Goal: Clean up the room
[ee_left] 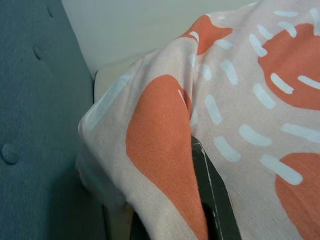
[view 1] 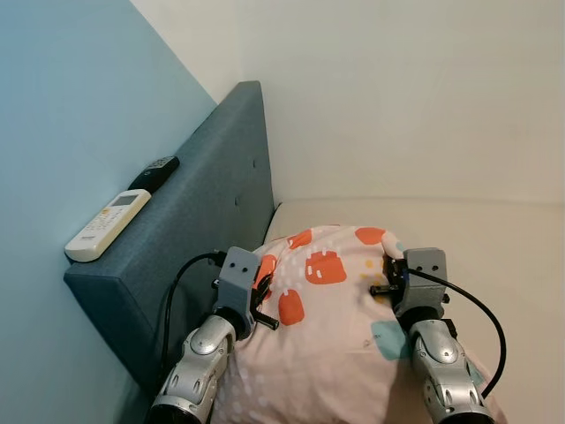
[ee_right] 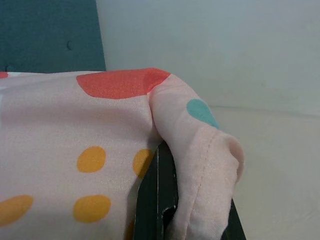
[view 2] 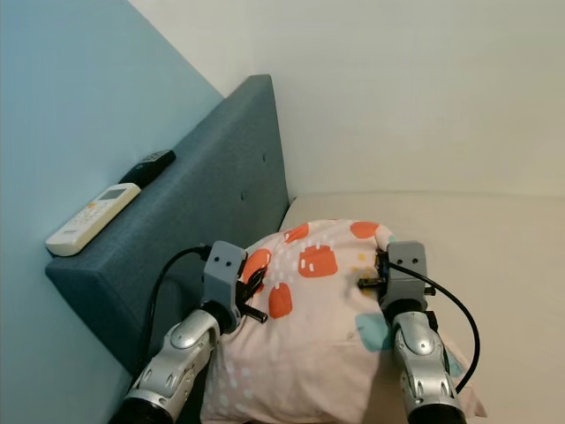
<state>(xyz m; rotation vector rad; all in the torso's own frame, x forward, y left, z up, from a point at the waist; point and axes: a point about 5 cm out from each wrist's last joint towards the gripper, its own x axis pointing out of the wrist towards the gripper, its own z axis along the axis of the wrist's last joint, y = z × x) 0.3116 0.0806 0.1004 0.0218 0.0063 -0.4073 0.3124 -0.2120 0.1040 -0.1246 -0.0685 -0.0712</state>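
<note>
**Q:** What did each pincer hold, and how much of it could be seen?

**A:** The left pincer (view 1: 262, 281) was closed on a fold at the pillow's (view 1: 331, 336) left corner; in the left wrist view one black finger (ee_left: 216, 197) showed beneath the cloth, the rest covered. The right pincer (view 1: 389, 269) was clamped on the pillow's right corner; its fingers (ee_right: 159, 192) were mostly wrapped in fabric too.

**Q:** Where was the pillow, and how did the arms stand?

**A:** One pink pillow, printed with orange and teal shapes, was held between the two silver arms over the pale mattress (view 1: 503, 256), near the headboard (view 1: 199, 216). Both arms reached forward from the lower edge, cut off below the forearm, each trailing a black cable.

**Q:** What else was counted?

**A:** Two remotes lay on the headboard's top: one white remote (view 1: 108, 224) and one black remote (view 1: 154, 173), the black farther away. Whether the pillow's underside touched the mattress could not be told.
</note>
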